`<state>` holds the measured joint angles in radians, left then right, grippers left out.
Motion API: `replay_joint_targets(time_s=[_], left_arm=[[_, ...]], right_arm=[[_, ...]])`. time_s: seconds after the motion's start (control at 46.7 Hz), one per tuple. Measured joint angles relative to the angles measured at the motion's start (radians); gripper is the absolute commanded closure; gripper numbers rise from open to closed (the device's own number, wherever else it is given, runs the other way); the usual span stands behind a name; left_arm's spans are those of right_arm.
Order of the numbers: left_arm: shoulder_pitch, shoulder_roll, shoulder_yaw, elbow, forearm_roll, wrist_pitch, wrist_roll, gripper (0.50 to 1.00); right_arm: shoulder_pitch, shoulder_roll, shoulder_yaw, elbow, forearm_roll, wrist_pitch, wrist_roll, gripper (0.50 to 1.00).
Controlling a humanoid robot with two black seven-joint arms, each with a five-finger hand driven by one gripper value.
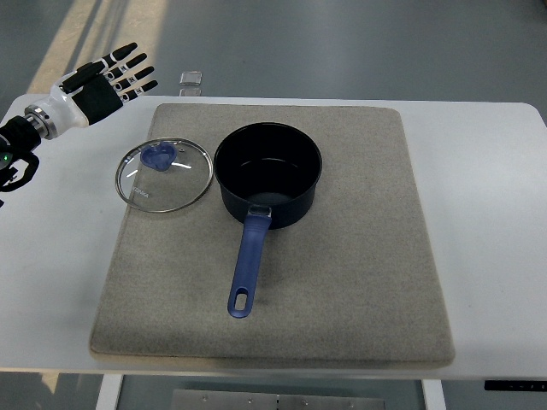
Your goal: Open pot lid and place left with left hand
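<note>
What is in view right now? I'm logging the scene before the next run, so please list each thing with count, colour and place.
pot: one, dark blue with a blue handle pointing toward the near edge, uncovered, on the mat's middle.
lid: one, clear glass with a blue knob, flat on the mat's left part, beside the pot.
mat: one, grey-beige, covering most of the table.
table: one, white, under everything.
small clear object: one, at the table's far edge; too small to identify.
left hand: one, black and white, fingers spread and holding nothing, above the table's far-left corner.
Right hand: not in view.
</note>
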<state>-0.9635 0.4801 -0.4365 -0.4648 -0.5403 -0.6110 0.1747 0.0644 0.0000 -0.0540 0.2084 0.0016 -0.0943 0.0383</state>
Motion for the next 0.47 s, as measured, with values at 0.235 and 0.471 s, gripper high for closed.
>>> replay_joint_targets(time_s=[0.235, 0.471], left_arm=[[0.002, 0.001, -0.001, 0.001, 0.002, 0.000, 0.000, 0.506], [0.008, 0.002, -0.004, 0.002, 0.003, 0.000, 0.000, 0.506]], right_arm=[[-0.001, 0.000, 0.002, 0.011, 0.003, 0.002, 0.000, 0.585], [-0.002, 0.000, 0.003, 0.014, -0.002, -0.005, 0.004, 0.585]])
